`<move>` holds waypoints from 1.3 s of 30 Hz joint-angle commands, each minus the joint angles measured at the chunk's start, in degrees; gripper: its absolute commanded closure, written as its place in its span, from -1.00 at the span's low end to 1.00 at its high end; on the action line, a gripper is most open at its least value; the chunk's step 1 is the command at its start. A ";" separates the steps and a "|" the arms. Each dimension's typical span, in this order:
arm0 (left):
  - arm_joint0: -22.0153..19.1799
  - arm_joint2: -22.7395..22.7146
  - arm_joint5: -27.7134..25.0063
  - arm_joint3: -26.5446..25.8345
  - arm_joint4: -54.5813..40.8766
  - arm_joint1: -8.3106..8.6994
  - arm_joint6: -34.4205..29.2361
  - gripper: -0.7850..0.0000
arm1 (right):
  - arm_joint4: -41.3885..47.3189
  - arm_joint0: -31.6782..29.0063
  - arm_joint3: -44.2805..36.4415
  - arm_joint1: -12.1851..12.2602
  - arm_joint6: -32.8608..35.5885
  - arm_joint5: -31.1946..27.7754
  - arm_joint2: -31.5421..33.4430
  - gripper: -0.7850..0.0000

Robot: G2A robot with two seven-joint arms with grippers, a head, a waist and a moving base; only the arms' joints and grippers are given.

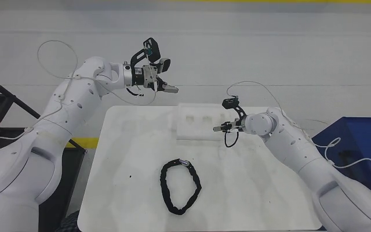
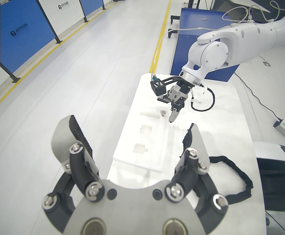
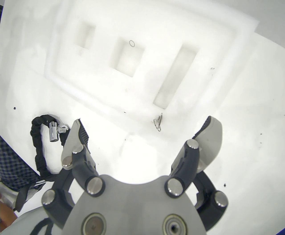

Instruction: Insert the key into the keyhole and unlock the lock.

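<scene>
Place: a robotics lab or test bay inside an industrial hall
Floor: a pale, glossy floor (image 2: 100,66), wide, with a yellow line (image 2: 163,29) painted along it
Partitions: blue and white panels (image 2: 22,33) on black feet stand along the bay's edge
Furniture: a white table (image 2: 233,124) with rounded corners; a blue cabinet (image 2: 184,20) on castors beyond it
Wiring: a power strip (image 2: 279,123) on the floor beside the table

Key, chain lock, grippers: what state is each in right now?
Small silver metal key: lying loose on the white foam tray, ungripped.
Black sleeved chain lock: closed loop on white table, no key inserted.
Left gripper: open, empty.
Right gripper: open, empty, above the key.
</scene>
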 commanded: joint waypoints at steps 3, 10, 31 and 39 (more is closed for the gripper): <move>0.00 0.00 0.00 0.00 0.00 0.00 0.00 -1.00 | 1.37 0.58 1.93 -0.91 0.19 -1.62 0.03 -1.00; 0.00 0.00 0.00 0.00 0.00 0.00 0.00 -1.00 | 1.37 0.58 1.93 -0.91 0.19 -1.62 0.03 -1.00; 0.00 0.00 0.00 0.00 0.00 0.00 0.00 -1.00 | -0.54 3.39 2.94 -2.54 11.15 -2.95 -0.42 -1.00; 0.00 0.00 0.00 0.00 0.00 0.00 0.00 -1.00 | -0.66 4.76 8.58 -4.58 9.74 -5.20 -0.88 -1.00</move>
